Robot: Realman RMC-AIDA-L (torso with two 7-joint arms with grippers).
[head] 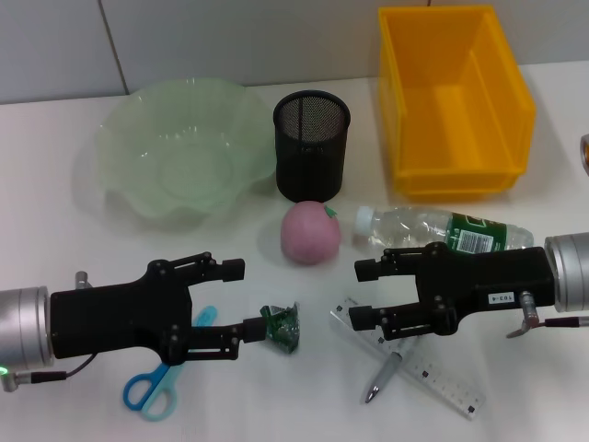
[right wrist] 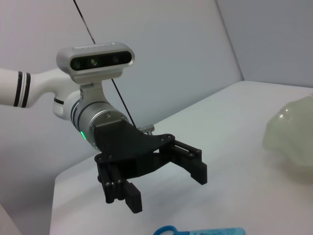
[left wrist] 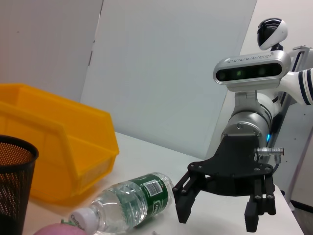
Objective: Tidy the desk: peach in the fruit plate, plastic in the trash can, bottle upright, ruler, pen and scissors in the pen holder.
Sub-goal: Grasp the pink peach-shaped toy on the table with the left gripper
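On the white surface (head: pixel 55 166), everything sits loose. Peach (head: pixel 311 233): pink, round, matte, just in front of the pen holder (head: pixel 311 145), a black wire-mesh cylinder standing upright. Fruit plate (head: pixel 184 147): pale green, translucent, wavy ruffled rim, on the robot's left of the pen holder. Trash can (head: pixel 454 101): yellow hard-plastic rectangular bin at the back right. Bottle (head: pixel 442 230): clear ribbed plastic, white cap, green label, lying on its side with the cap pointing toward the peach. Plastic (head: pixel 280 325): small crumpled green shiny wrapper, near the front centre. Ruler (head: pixel 433 378): clear flat strip lying diagonally, with the pen (head: pixel 385 375), silver and slim, across it. Scissors (head: pixel 161 382): blue handles with light blue blades, partly under the left arm.

Left end effector (head: pixel 243 299): black, angular fingers spread open, holding nothing; its lower fingertip is just beside the plastic, contact unclear. Right end effector (head: pixel 361 293): same black build, fingers open and empty, hovering over the bottle's near side and the ruler's end. Both wrist views confirm spread fingers on the opposite arm.
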